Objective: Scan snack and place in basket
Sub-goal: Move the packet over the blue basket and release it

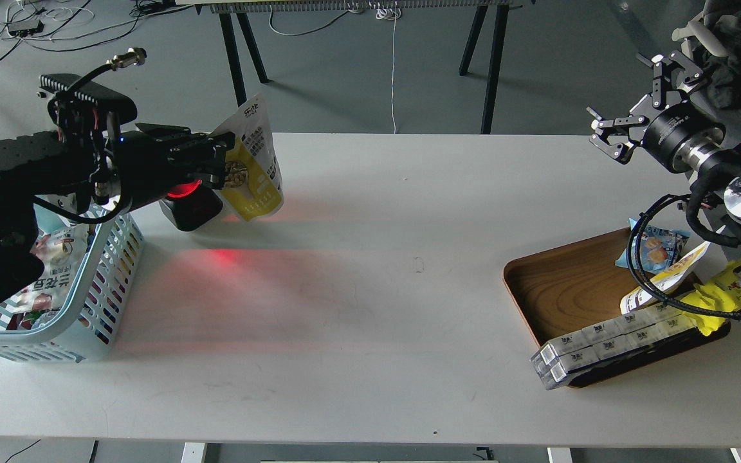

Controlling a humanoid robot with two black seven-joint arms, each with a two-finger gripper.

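Observation:
My left gripper [224, 161] is shut on the snack [256, 164], a white-and-yellow pouch with a picture of beige nuts and dark text facing me. It hangs tilted above the table's back left, just right of a black scanner [190, 204] that glows red. The light blue slotted basket [103, 283] stands at the left edge, below my left arm, with snack bags inside. My right gripper [631, 106] is open and empty, raised above the table's back right, behind the wooden tray.
A brown wooden tray [563, 283] at the right holds a small blue bag [657, 247], another white-and-yellow pouch [663, 280], a bright yellow wrapper [727, 292] and a clear box pack [608, 347]. Red scanner light falls on the white table [370, 289].

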